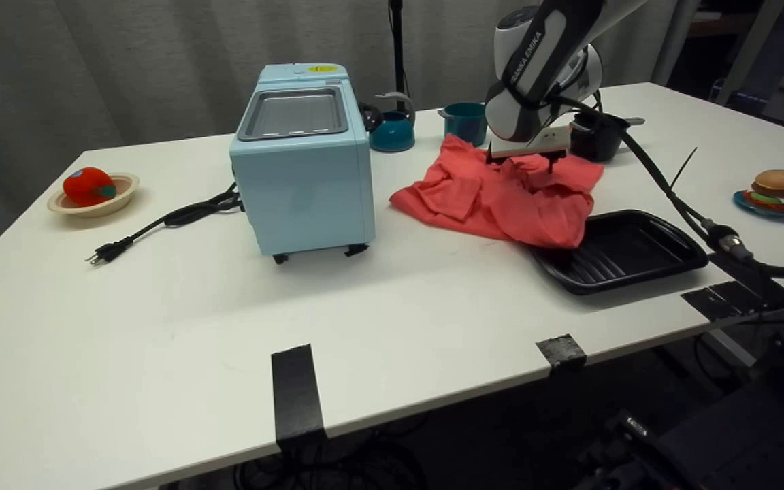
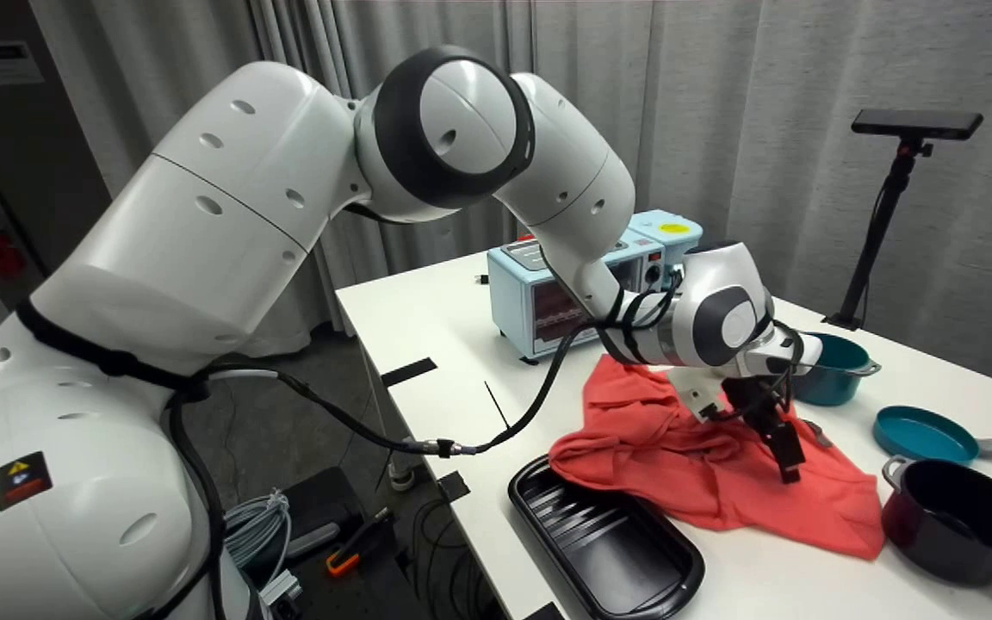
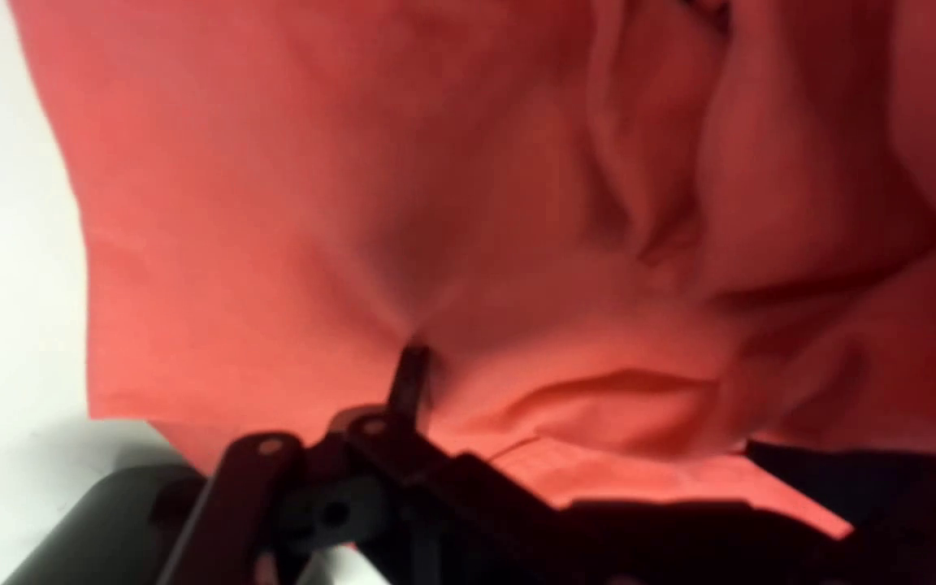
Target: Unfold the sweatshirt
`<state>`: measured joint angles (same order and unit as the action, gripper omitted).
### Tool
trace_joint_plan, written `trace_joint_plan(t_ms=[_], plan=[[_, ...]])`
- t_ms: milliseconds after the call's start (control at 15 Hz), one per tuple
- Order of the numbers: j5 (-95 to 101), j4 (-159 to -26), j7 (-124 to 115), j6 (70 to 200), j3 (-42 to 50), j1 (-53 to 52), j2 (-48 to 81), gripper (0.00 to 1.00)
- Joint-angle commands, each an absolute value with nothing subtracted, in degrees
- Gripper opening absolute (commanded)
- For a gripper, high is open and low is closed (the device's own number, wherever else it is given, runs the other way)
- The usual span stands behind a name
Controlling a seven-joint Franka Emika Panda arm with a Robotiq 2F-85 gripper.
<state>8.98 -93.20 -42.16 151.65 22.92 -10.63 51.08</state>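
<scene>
The sweatshirt (image 1: 501,204) is of soft, matt cloth, and the curtain (image 1: 160,68) also is cloth (its surface looks slightly rough). The black tray (image 1: 630,248) appears smooth and glossy. The toaster oven (image 1: 303,197) has a metal-looking top plate (image 1: 300,112); the table (image 1: 194,327) is smooth.

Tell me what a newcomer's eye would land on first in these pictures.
The coral-red sweatshirt would likely win, rumpled on the white table with one part draped over the rim of the black tray. The white robot arm, arching across much of an exterior view down to that garment, probably comes second. Third is the light-blue toaster oven, standing near the sweatshirt without touching it.
</scene>
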Motion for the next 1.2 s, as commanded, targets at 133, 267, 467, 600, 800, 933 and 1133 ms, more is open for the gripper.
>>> trace_joint_plan(t_ms=[133,267,467,600,800,933,1133], plan=[[9.3,-87.2,-41.0,147.9,23.3,-8.9,49.8,1.00],[8.9,-86.2,-39.9,145.7,22.2,-8.3,47.9,1.00],[8.0,-85.5,-38.0,142.9,19.2,-7.3,44.7,1.00],[7.4,-85.5,-37.3,142.2,17.1,-7.0,43.1,1.00],[6.3,-86.6,-35.9,143.2,13.5,-6.6,41.7,1.00],[5.6,-87.7,-35.5,144.1,11.6,-7.0,41.5,1.00],[2.5,-90.2,-35.1,143.9,7.5,-7.4,40.8,1.00]])
